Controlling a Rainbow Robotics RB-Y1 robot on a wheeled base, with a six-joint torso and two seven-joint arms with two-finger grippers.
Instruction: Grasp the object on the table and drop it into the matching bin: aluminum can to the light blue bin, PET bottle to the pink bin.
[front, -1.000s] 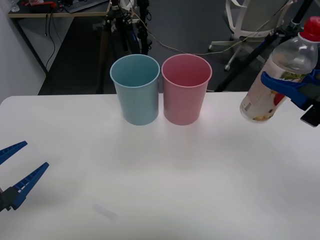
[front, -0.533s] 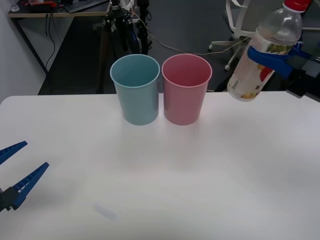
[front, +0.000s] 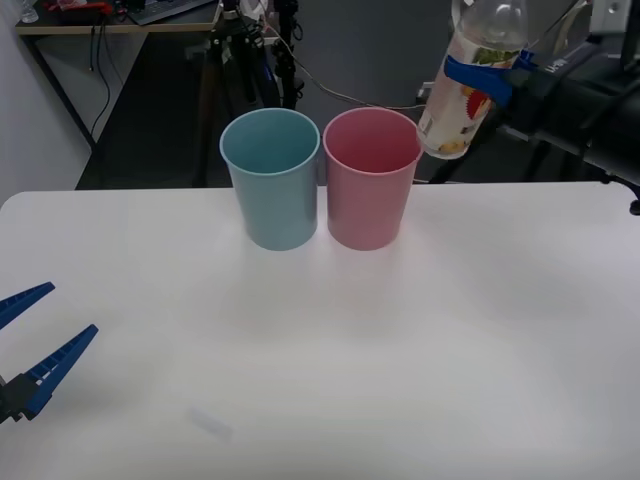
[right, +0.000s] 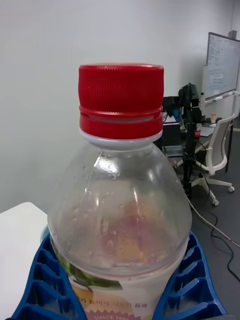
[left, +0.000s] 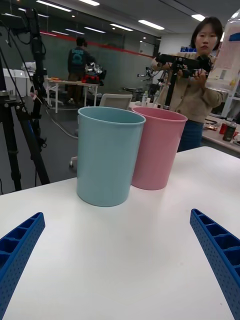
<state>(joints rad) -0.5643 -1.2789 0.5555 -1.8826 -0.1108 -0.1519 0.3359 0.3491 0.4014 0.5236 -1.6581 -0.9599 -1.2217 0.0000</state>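
right gripper (front: 487, 76) clamped on the small clear plastic bottle with red screw cap and mostly white fruit label (front: 470, 85), held in the air by the pink bin's rim.

blue ribbed fingers (right: 187, 285) are closed around the bottle's label band, bottle tilted, base lowest and just off the right side of the round tapered pink plastic bin (front: 372, 178), above rim height, not inside it. pink bin stands upright on the wide white table (front: 400, 340), touching or nearly touching the round tapered light blue plastic bin (front: 272, 178) on its left. left gripper (front: 28, 345) sits low at the table's near left edge, fingers spread wide, holding nothing, well apart from both bins.
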